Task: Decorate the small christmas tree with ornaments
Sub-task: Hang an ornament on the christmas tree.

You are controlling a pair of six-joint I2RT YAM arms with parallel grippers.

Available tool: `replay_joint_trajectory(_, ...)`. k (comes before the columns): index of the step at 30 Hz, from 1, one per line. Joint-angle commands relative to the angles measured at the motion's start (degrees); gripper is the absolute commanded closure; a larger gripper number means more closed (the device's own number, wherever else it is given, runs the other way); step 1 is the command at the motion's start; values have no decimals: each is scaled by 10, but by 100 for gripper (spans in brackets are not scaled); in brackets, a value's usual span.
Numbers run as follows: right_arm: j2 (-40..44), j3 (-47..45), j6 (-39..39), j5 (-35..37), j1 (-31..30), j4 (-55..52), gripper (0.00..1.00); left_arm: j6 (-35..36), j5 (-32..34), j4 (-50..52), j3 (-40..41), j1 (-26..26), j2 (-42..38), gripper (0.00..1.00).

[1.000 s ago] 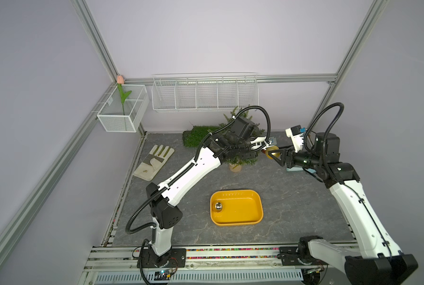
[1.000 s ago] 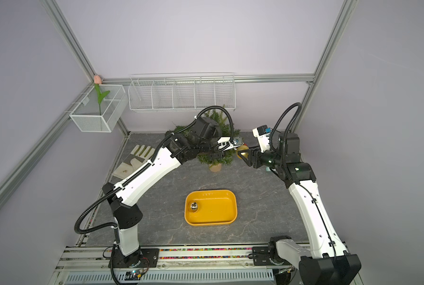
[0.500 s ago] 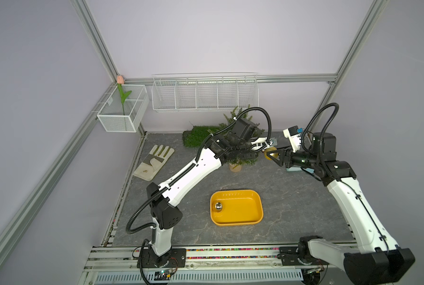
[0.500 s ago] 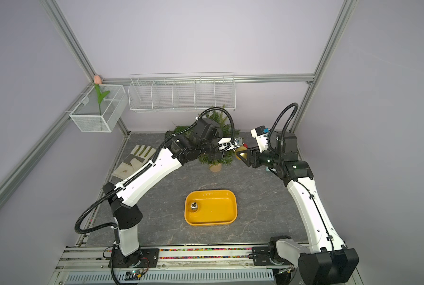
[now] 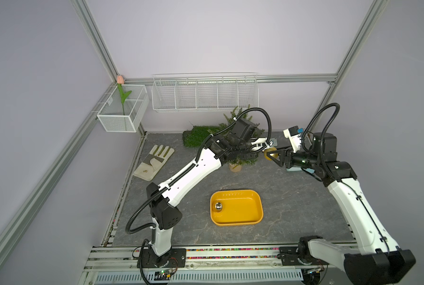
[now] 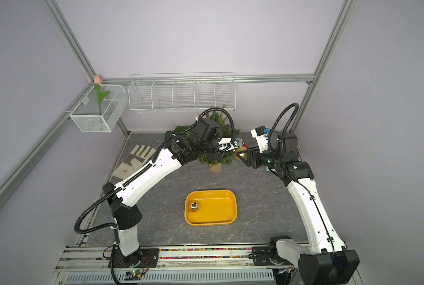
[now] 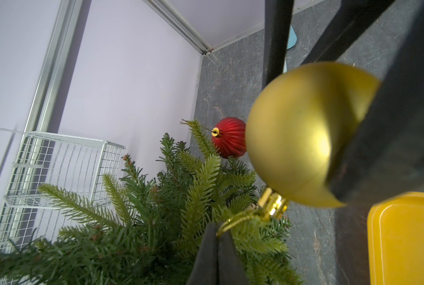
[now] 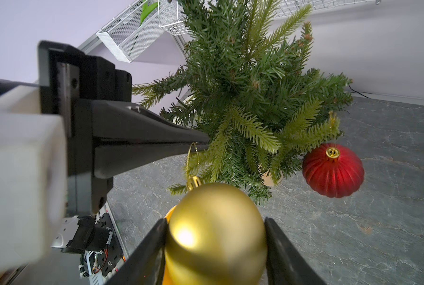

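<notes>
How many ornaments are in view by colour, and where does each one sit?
Matte gold ornament: 1, gripped by the right tool, its hanging loop pinched in the left tool.
Red ribbed ornament: 1, hanging on the small christmas tree.
Shiny silver ornament: 1, lying in the yellow tray.
Total: 3.

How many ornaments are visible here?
3. The matte gold ornament is gripped by the right hand beside the small christmas tree; the red ribbed ornament hangs on its branch; the shiny ornament lies in the yellow tray. More may hide behind branches.
</notes>
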State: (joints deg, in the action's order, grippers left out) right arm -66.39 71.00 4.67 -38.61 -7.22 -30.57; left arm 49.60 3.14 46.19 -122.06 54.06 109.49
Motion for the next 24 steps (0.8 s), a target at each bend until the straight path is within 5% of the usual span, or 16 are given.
replay_joint_trajectory(1,15,-8,-4,-5,1,10,60,10,-5,-4,12,3,-19,100)
replay_joint_trajectory(24,-7,-13,-13,4,1,0,60,10,22,-19,45,3,-19,100)
